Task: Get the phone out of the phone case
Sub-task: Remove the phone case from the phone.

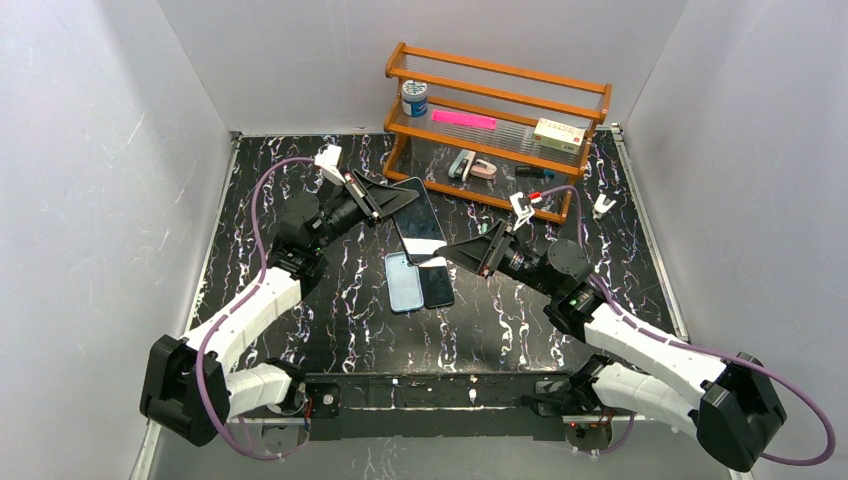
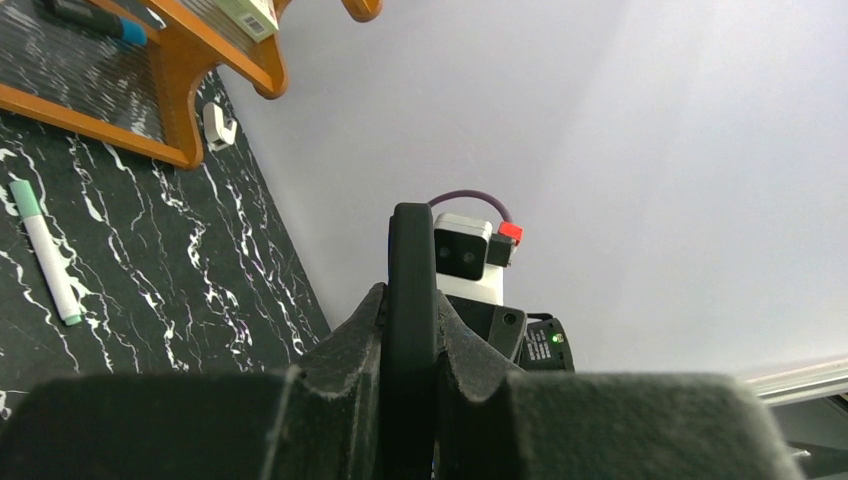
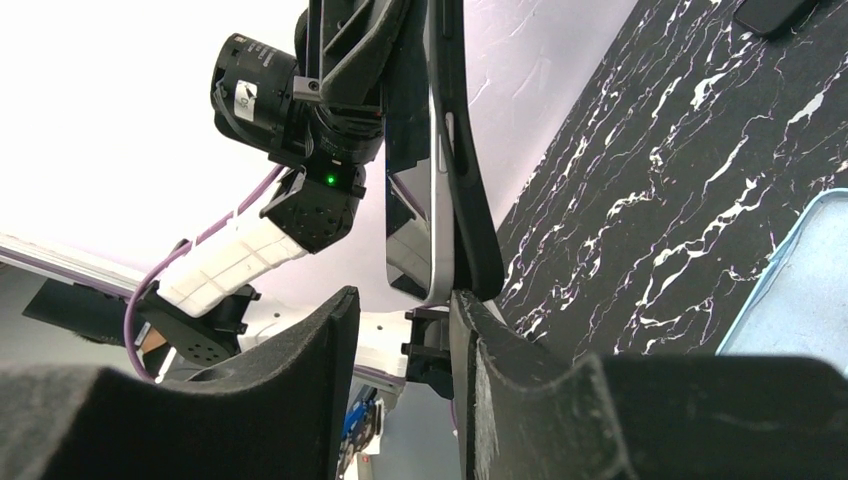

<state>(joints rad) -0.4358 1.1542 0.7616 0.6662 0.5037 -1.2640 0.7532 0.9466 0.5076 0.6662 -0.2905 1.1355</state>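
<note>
My left gripper (image 1: 392, 198) is shut on the black phone case (image 2: 411, 290) and holds it edge-on above the table. In the right wrist view the phone (image 3: 437, 200) shows a silver edge and a glossy face, and the case (image 3: 472, 220) bows slightly away from it at the lower end. My right gripper (image 3: 405, 310) is open just below that lower end. Its right finger (image 3: 500, 350) touches the bottom of the case, while the left finger (image 3: 300, 350) stands apart from it. From above, the phone (image 1: 418, 215) hangs tilted between both grippers.
A light blue phone (image 1: 403, 282) case and a dark phone (image 1: 437, 287) lie flat under the right gripper. A wooden rack (image 1: 497, 110) at the back holds a jar (image 1: 414, 98), a pink item (image 1: 463, 119) and a box (image 1: 559, 133). A green-capped marker (image 2: 47, 250) lies on the table.
</note>
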